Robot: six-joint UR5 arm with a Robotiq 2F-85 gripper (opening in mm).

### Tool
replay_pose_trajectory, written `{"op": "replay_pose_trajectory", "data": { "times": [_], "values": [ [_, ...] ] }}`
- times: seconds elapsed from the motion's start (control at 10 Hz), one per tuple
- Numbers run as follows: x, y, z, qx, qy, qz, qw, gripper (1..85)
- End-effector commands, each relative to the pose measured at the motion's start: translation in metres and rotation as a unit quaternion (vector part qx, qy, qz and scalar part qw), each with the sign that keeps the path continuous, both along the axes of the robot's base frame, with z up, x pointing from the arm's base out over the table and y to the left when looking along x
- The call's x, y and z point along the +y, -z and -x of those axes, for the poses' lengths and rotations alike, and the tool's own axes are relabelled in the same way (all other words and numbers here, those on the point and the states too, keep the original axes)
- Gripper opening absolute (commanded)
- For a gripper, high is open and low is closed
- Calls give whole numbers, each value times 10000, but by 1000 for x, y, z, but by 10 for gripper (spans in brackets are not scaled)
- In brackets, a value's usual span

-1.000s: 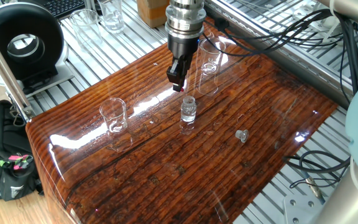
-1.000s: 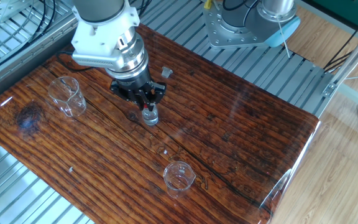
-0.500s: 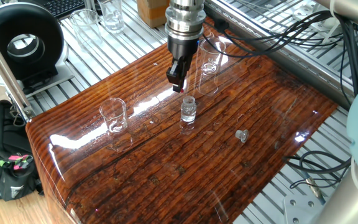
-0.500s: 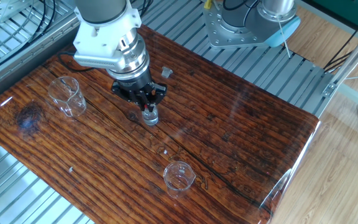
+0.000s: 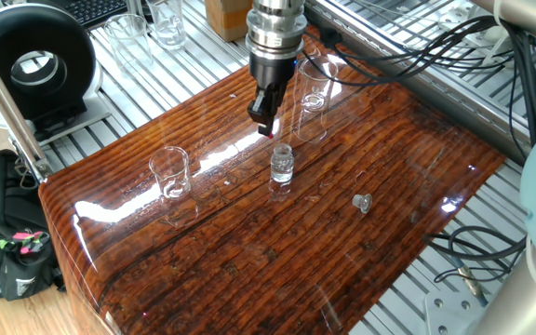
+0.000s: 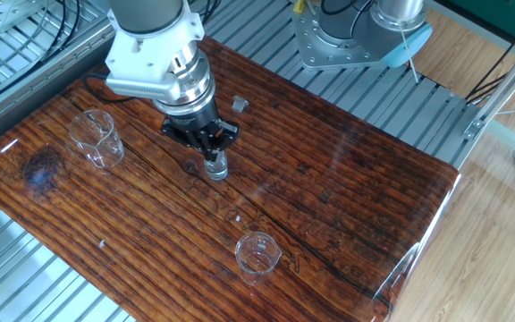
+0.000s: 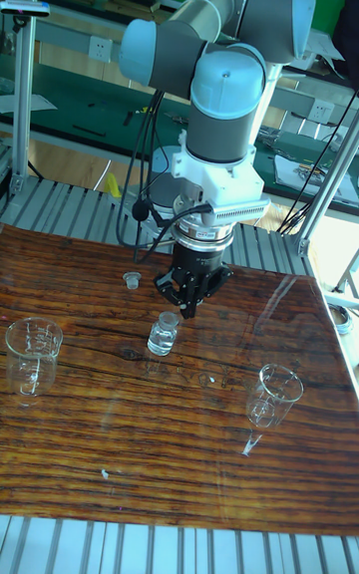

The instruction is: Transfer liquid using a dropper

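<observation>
My gripper (image 5: 266, 125) hangs just above a small clear vial (image 5: 282, 165) at the middle of the wooden table (image 5: 249, 261). Its fingers are shut on the dropper (image 5: 270, 133), whose red bulb peeks out between them. The thin tube below is barely visible and points down at the vial's mouth. The other fixed view shows the gripper (image 6: 209, 145) right over the vial (image 6: 215, 167). The tall view has the gripper (image 7: 189, 305) above the vial (image 7: 164, 334). The liquid is too clear to make out.
A low beaker (image 5: 169, 173) stands left of the vial and a tall beaker (image 5: 313, 98) behind it. The vial's loose cap (image 5: 362, 202) lies to the right. A black round device (image 5: 35, 65) and a bag (image 5: 7, 242) sit off the table's left edge.
The gripper has closed further with the dropper in it, staying over the vial. Nothing else has moved.
</observation>
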State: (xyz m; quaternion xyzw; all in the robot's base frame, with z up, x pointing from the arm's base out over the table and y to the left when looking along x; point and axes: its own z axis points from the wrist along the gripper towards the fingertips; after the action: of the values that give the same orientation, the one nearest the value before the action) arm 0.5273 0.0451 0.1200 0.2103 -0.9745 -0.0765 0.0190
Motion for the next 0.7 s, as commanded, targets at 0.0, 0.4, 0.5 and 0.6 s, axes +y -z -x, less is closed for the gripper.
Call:
{"op": "replay_pose_trajectory", "data": {
  "times": [0.0,0.4,0.5,0.6],
  "values": [
    [4,-4,0,19,111,-81,9999,20],
    [1,-8,-1,25,103,-28,9999,20],
    [0,-8,-2,17,104,-13,9999,20],
    [-4,-7,-3,-4,61,38,10000,20]
  ]
}}
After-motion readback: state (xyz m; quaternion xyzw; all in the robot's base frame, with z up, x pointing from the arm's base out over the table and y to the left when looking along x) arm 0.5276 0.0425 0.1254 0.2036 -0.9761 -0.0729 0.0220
